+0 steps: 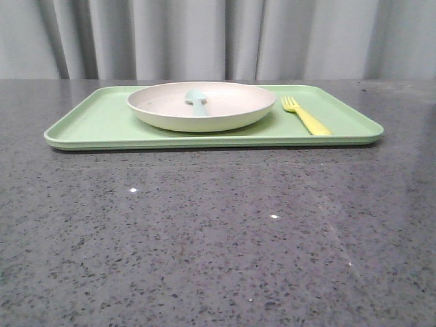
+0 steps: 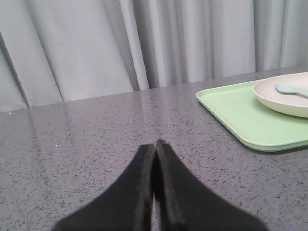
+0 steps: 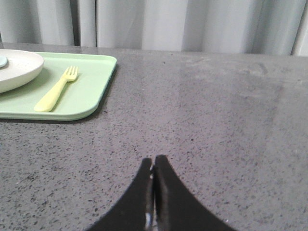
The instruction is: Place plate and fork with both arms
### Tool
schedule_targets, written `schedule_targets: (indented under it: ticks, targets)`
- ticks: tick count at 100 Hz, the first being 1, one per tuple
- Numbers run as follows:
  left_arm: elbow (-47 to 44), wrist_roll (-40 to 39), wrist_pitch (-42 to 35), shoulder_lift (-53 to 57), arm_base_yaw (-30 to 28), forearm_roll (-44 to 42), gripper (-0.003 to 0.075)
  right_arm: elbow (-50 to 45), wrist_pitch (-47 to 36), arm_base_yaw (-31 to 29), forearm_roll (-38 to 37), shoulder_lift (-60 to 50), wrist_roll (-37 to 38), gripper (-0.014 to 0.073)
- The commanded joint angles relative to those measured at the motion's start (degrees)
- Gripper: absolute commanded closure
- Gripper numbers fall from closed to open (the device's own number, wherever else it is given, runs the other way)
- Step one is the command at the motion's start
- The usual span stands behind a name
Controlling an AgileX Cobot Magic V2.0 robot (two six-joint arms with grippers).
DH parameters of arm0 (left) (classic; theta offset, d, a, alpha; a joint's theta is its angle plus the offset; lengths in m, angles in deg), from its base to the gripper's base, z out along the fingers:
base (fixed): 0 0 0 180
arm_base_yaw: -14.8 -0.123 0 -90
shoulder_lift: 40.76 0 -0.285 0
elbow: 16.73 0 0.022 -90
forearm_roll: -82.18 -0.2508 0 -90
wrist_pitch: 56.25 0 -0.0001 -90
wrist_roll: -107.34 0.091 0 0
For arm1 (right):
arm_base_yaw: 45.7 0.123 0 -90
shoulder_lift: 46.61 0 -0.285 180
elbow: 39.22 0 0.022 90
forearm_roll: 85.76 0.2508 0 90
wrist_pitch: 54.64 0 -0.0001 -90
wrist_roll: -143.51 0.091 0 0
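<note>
The front view looks low across the tabletop (image 1: 204, 238) at the tray (image 1: 102, 122) by its far edge; both wrist views (low, further out) share that tray's opposite ends with it

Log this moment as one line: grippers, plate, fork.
left gripper shut, empty | right gripper shut, empty | plate on tray, spoon in it | fork on tray, right of plate
</note>
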Motion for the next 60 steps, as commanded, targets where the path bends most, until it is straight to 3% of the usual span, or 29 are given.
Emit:
schedule_targets:
  ticks: [1, 60]
  targets:
    - [-0.77, -0.52, -4.5, 1.82, 0.47, 0.48, 0.0741, 0.26, -6.35, -0.44, -2.63, -1.34, -0.92, 0.0713]
    - [-0.77, -0.52, -4.5, 1.82, 0.47, 0.48, 0.0741, 0.26, -8.05, -0.44, -2.74, -1.34, -0.92, 0.0713]
